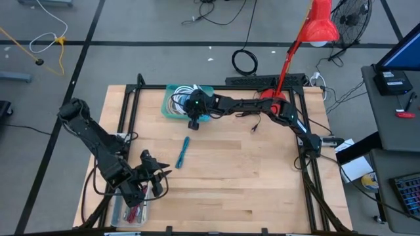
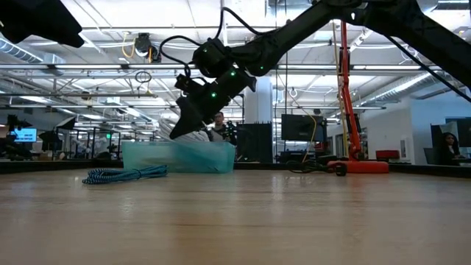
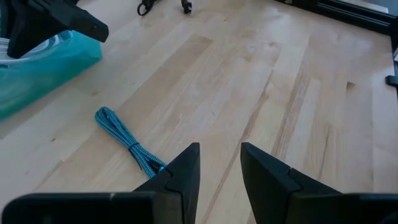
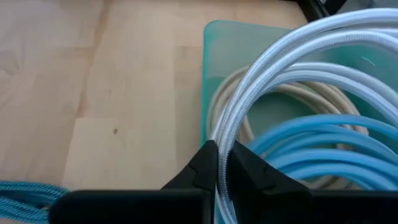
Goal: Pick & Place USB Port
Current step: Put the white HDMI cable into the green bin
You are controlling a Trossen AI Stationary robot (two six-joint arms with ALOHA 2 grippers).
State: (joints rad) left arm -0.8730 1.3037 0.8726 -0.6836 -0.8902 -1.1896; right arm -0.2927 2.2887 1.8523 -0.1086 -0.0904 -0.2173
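Two claws: right claw pinches white cable over teal bin, contents partly hidden; left claw narrow gap, empty, worktop 7 o'clock.

Clear tray contents — perhaps red cables — too small to tell.

Past the left tool, whose two dark fingers stand slightly apart, a braided blue cable lies on the wooden table near a teal bin.
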